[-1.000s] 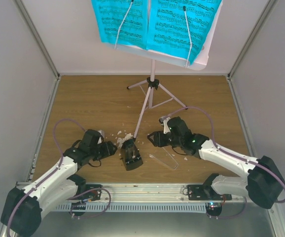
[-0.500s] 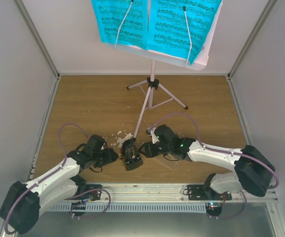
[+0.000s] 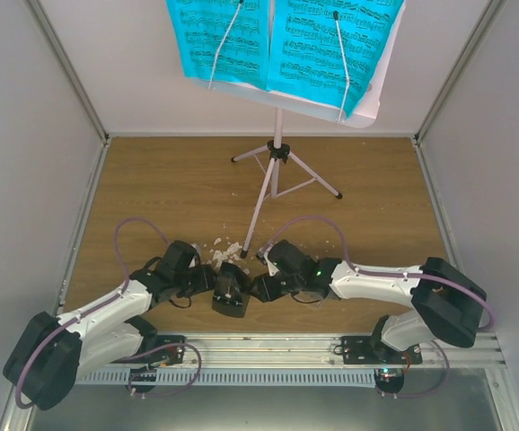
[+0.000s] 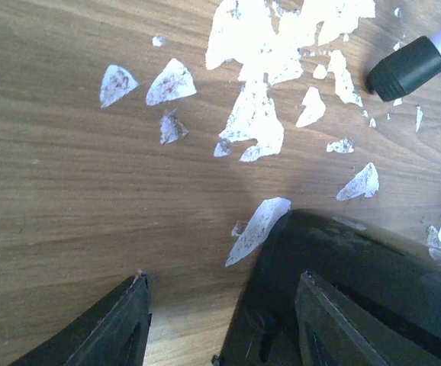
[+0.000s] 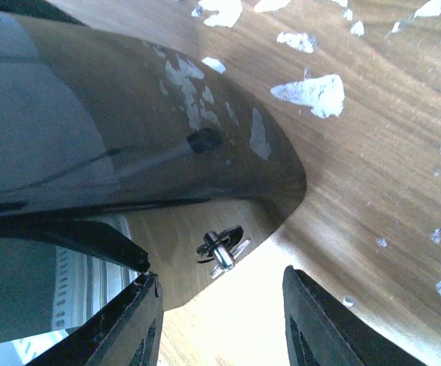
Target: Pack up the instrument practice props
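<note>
Both arms have swung inward, and the metronome [image 3: 230, 294] has slid toward the near edge, away from the stand [image 3: 277, 153]. It lies on the table [image 3: 152, 189] near the middle, its long axis running roughly near to far and its broader end nearest. The left gripper [image 3: 210, 284] sits at its left side, jaws half open, one finger overlapping the black body. The right gripper [image 3: 259, 288] sits at its right side, jaws also half open. Both forearms reach low across the wood. Blue sheets [image 3: 322, 45] rest on the stand at the far side.
</note>
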Available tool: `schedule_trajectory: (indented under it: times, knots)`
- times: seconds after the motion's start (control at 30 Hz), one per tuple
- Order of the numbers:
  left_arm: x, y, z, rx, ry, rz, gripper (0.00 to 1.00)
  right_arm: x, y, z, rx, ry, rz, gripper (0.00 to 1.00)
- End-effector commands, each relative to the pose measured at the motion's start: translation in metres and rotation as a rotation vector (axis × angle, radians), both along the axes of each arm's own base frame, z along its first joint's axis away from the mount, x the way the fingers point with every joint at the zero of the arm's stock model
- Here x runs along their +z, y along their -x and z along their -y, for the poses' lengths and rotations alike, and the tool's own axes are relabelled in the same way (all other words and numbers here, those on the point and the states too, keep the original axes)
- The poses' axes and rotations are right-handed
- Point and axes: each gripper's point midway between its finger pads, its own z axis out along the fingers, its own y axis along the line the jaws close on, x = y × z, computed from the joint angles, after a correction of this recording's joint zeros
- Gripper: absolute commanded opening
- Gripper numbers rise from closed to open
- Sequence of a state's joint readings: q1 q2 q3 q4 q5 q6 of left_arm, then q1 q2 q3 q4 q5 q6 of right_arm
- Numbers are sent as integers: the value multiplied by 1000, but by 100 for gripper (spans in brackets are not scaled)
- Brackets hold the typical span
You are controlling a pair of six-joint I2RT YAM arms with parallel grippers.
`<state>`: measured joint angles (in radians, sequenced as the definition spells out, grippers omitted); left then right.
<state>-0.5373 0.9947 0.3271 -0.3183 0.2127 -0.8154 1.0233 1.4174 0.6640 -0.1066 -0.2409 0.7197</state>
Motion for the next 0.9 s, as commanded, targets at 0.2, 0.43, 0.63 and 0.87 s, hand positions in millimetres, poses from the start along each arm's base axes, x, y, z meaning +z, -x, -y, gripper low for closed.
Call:
schedule_trajectory:
  times: [0.2,0.43,0.63,0.87]
  knots:
    - [16,-8,32,-128,71,90,55,11,-9,1,-104,5,49,47]
    - [26,-16,25,-98,28,135,58,41,-20,21,-167,-19,169,54]
    - [32,-19,19,-68,15,155,69,119,14,1,93,-265,503,81]
    - [35,-16,16,-41,29,158,83,130,17,-7,211,-213,678,93]
